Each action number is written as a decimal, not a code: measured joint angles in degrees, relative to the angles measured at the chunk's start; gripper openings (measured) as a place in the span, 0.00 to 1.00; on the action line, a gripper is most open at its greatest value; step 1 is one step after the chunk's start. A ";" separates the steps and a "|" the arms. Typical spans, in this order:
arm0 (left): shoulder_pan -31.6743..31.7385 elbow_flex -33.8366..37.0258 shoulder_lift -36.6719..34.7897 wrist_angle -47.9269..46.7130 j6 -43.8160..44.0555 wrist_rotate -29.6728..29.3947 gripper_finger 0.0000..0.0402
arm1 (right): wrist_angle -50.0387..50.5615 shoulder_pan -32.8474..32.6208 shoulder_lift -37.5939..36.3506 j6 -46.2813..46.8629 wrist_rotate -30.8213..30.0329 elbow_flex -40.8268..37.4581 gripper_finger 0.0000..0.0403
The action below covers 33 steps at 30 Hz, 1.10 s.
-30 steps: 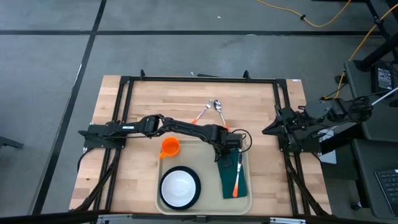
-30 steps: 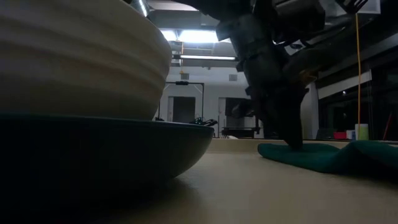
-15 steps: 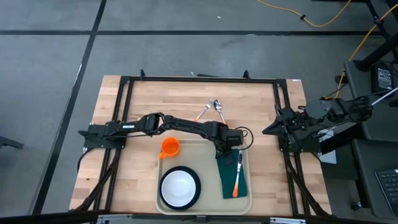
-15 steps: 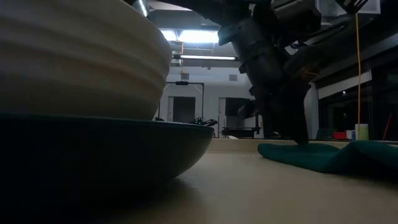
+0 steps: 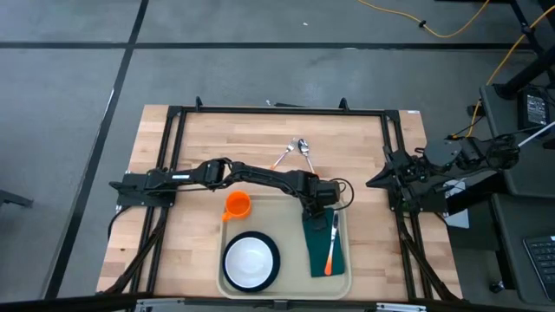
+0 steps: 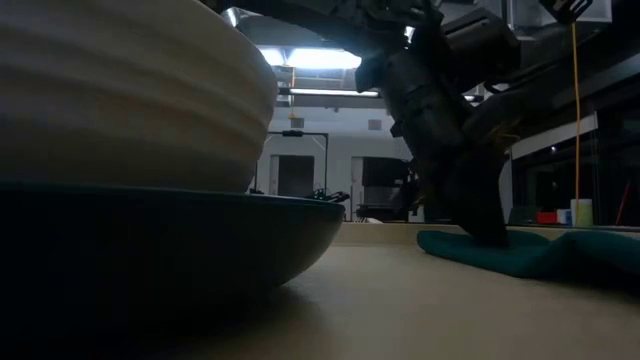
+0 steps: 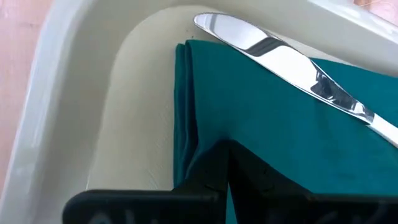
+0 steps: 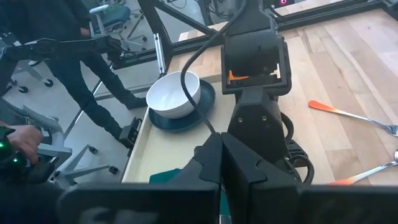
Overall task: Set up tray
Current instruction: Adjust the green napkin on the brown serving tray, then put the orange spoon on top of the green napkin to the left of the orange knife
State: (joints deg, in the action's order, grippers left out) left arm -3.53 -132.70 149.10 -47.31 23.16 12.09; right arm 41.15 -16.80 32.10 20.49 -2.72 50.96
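Note:
The beige tray (image 5: pixel 260 224) lies at the table's near middle. On its right part lies the dark green napkin (image 5: pixel 319 251), folded in several layers, with an orange-handled knife (image 5: pixel 331 243) on top, blade toward the far edge. My left gripper (image 5: pixel 317 204) stands over the napkin's far end, shut on the cloth. On the tray's left part a white bowl (image 5: pixel 251 260) sits on a dark plate. An orange cup (image 5: pixel 237 205) stands at the tray's far left corner. My right gripper (image 8: pixel 221 152) is shut and waits at the table's right edge. My left gripper has its shut fingertips on the napkin's far end (image 7: pixel 208 134), just inside the folded edge (image 7: pixel 183 112), coming from above and pointing down. The fingers (image 6: pixel 480 215) hide whether cloth is pinched between them. The napkin lies flat on the tray.
Two orange-handled utensils (image 5: pixel 295 153) lie on the bare wood beyond the tray. The black frame rails (image 5: pixel 173 156) run along the table's left, right and far sides. A person (image 8: pixel 93 68) stands beyond the table in the right wrist view.
My left gripper has shifted a little toward the table's right along the napkin's far end, staying down on the cloth. The napkin's raised hump on the right in the low view has stayed about as high.

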 joint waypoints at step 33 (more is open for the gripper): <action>2.03 -2.25 0.37 3.93 -2.36 0.93 0.00 | 1.41 0.00 0.04 -1.44 0.00 0.00 0.05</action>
State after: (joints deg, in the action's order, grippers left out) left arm -1.50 -134.96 149.47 -43.38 20.80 13.02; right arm 42.57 -16.80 32.14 19.05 -2.72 50.96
